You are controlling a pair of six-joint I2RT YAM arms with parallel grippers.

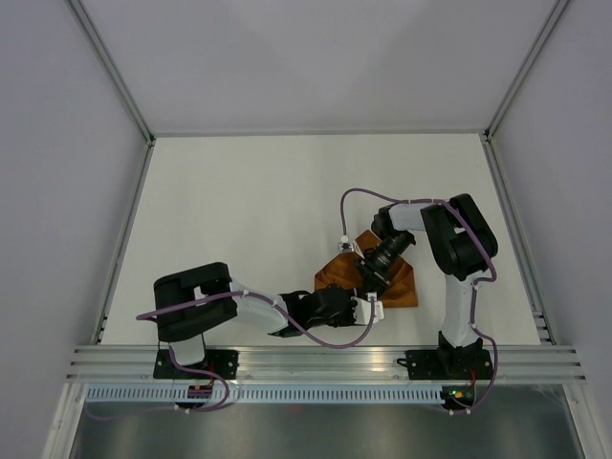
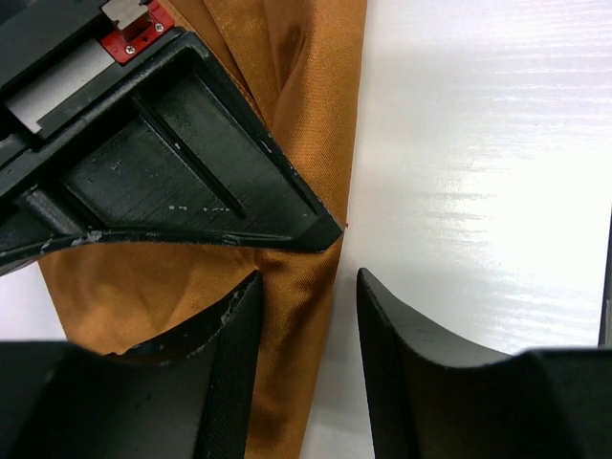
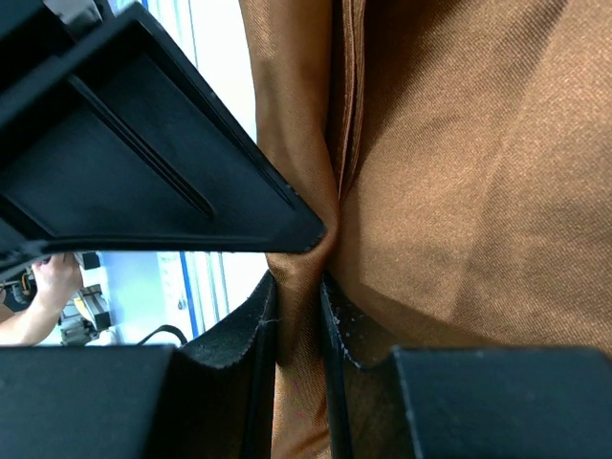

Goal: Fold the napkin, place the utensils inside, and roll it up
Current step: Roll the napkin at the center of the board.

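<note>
The napkin [image 3: 459, 191] is pinched by the right gripper [image 3: 298, 287]. The left gripper [image 2: 308, 279] is spread astride its edge, and the cloth should be pulled evenly.

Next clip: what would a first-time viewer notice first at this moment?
First, the orange-brown napkin, bunched up toward the near edge of the table, right of centre, with both end effectors crowded onto it. Up close, the right end effector pinches a raised fold of the cloth. The left end effector sits open over the napkin's edge.
</note>
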